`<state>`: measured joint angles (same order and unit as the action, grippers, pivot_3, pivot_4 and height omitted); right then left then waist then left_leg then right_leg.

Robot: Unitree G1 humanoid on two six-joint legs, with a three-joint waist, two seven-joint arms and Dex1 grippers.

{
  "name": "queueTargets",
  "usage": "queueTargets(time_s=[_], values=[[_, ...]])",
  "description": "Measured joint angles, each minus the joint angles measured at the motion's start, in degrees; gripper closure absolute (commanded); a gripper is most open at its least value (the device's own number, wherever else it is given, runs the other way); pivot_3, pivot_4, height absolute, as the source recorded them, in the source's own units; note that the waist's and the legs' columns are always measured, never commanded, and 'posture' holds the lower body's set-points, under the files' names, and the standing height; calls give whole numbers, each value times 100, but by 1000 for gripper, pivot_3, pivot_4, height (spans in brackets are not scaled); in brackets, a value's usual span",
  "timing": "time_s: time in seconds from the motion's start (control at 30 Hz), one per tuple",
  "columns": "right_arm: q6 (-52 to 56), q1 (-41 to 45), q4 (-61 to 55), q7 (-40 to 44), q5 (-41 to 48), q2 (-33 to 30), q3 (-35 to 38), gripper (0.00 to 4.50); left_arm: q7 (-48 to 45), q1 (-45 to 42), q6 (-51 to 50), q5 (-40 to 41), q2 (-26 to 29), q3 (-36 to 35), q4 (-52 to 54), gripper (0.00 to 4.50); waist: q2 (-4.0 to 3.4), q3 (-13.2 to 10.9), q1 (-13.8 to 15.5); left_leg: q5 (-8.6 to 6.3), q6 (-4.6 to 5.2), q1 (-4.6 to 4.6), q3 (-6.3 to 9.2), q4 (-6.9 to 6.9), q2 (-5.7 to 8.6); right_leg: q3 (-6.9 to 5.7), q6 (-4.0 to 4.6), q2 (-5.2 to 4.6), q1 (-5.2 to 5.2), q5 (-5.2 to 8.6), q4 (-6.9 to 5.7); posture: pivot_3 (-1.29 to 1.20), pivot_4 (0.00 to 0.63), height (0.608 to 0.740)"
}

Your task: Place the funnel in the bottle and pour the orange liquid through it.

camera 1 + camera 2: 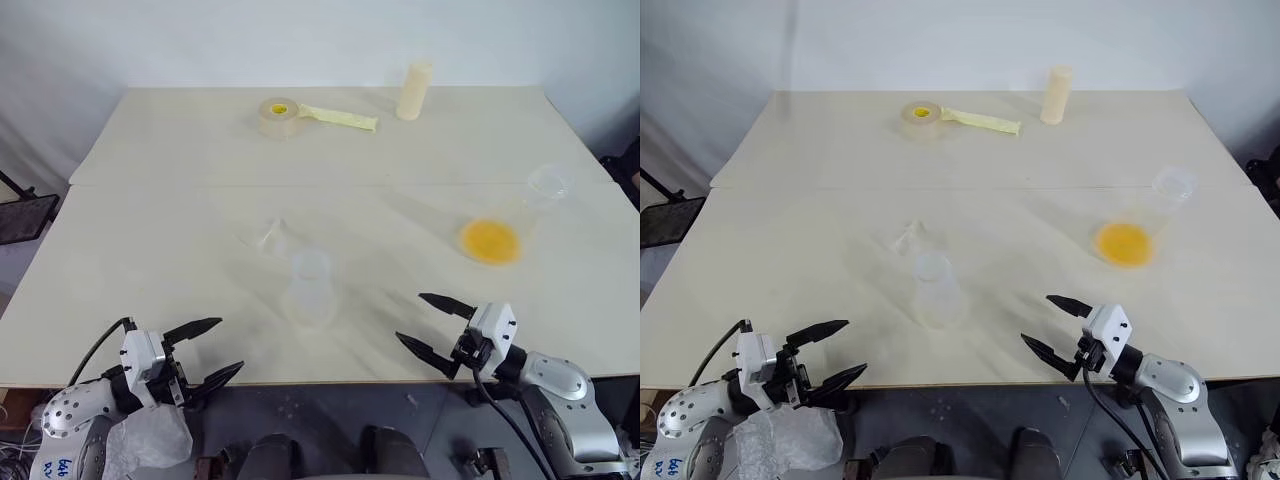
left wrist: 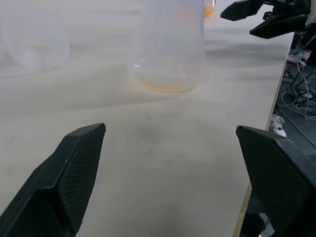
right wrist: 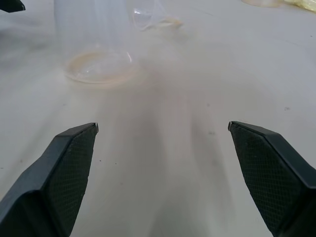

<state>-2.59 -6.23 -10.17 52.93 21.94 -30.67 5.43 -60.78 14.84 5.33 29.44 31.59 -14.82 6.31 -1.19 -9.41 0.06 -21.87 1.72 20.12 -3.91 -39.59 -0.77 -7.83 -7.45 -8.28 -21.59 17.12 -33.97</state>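
Left eye view gives you the whole layout: the frosted bottle [image 1: 309, 290] stands upright just below the centre of the frame, with the tiny clear funnel [image 1: 272, 236] lying on the table [image 1: 150, 230] just up and to the left of it, close but apparently not touching. The orange liquid [image 1: 490, 241] pools in the base of a clear conical flask [image 1: 520, 215] at the right of the frame, well apart from the bottle. Your left gripper [image 1: 207, 353] sits at the lower left with its jaws spread wide and empty; your right gripper [image 1: 432, 325] sits at the lower right, equally wide and empty. A tape roll [image 1: 280, 116] and a cream cylinder [image 1: 413, 91] stand along the top, out of the way. Right eye view shows the same arrangement, and from it you can judge that the funnel lies up and to the right of the left jaws, nearer that arm, while the flask lies up and to the right of the right jaws. Left wrist view looks between wide black fingers [image 2: 64, 182] at the bottle's base, with the funnel's round mouth at the upper left. Right wrist view shows the bottle at its upper left, the funnel just beyond it; how its stem points you cannot tell.
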Motion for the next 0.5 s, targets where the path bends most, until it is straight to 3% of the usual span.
queueTargets(time_s=[0.17, 0.27, 0.33, 0.5], values=[[0, 44, 86, 17, 0, 0, 0, 62, 302, 84, -445, 66, 2, -46, 227, 0, 0, 0, 2, 0, 0, 1, 1, -1, 0, 2, 0, 0, 0, 0, -1, 0, 150, 740], [-1, 130, 179, 46, 0, 0, -1, 62, 899, -6, -1283, 292, 35, -153, 405, 0, 0, 0, 4, 0, 0, 1, 4, -6, -1, 5, 0, 0, 2, 0, -4, 0, 150, 740], [-17, 218, 280, 99, 0, 0, -4, 62, 1168, -115, -1322, 303, -25, -308, 434, 0, 1, 0, 1, 0, 0, 1, 5, -8, -1, 5, 0, 0, 2, 0, -6, 0, 150, 740], [-218, 516, 773, 276, -4, 0, -17, 62, 942, 213, -1336, 564, 9, -531, 697, 0, 1, 0, -19, -2, -1, 0, 1, -7, 0, 5, 0, 0, 1, 0, -3, 0, 150, 740]])
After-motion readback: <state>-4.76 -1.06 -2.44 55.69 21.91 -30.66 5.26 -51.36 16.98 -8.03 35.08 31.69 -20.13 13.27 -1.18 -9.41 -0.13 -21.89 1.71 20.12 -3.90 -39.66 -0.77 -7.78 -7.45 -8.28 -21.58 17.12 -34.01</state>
